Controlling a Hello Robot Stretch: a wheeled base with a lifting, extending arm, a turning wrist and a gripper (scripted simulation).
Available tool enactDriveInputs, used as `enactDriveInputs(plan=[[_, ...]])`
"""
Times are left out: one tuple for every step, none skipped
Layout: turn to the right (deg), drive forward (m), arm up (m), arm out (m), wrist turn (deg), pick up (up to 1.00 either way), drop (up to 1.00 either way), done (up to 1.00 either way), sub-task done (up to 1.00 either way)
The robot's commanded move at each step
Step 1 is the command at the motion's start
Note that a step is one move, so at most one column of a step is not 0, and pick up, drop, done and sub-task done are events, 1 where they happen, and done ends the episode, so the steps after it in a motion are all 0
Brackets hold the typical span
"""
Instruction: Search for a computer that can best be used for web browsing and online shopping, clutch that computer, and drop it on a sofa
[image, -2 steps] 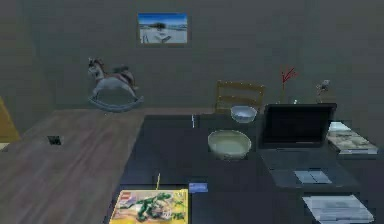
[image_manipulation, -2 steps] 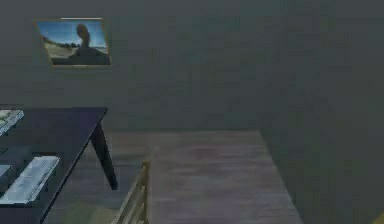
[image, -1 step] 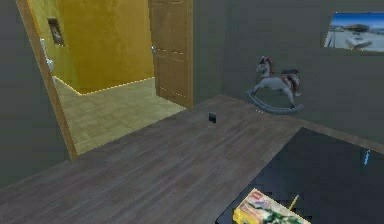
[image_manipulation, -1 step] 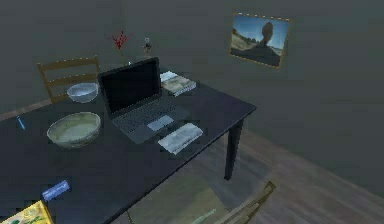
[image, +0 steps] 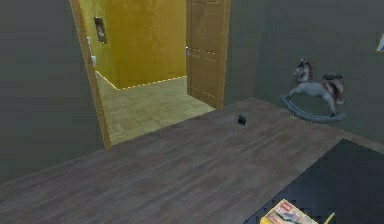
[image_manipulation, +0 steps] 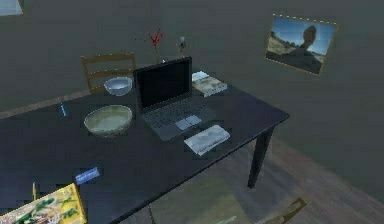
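Note:
An open laptop (image_manipulation: 170, 95) with a dark screen and grey keyboard stands near the middle of a dark table (image_manipulation: 250, 115) in the arm side view. Just in front of it on the tabletop lies a flat white thing (image_manipulation: 207, 139). The same table's corner (image: 345, 185) reaches into the forward view's lower right.
Two bowls (image_manipulation: 108, 120) (image_manipulation: 118, 86), a book (image_manipulation: 208, 83), a small blue thing (image_manipulation: 87, 175) and a yellow book (image_manipulation: 45, 205) share the table. A wooden chair (image_manipulation: 105, 68) stands behind it. Ahead are an open doorway (image: 150, 60), a rocking horse (image: 318, 90) and a small dark object (image: 242, 120) on the floor.

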Motion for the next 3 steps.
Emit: enactDriveInputs(plan=[[0.0,0.00,0.50,0.00,0.0,0.00,0.00,0.00,0.00],[0.0,0.00,0.34,0.00,0.0,0.00,0.00,0.00,0.00],[0.0,0.00,0.00,0.48,0.0,0.00,0.00,0.00,0.00]])
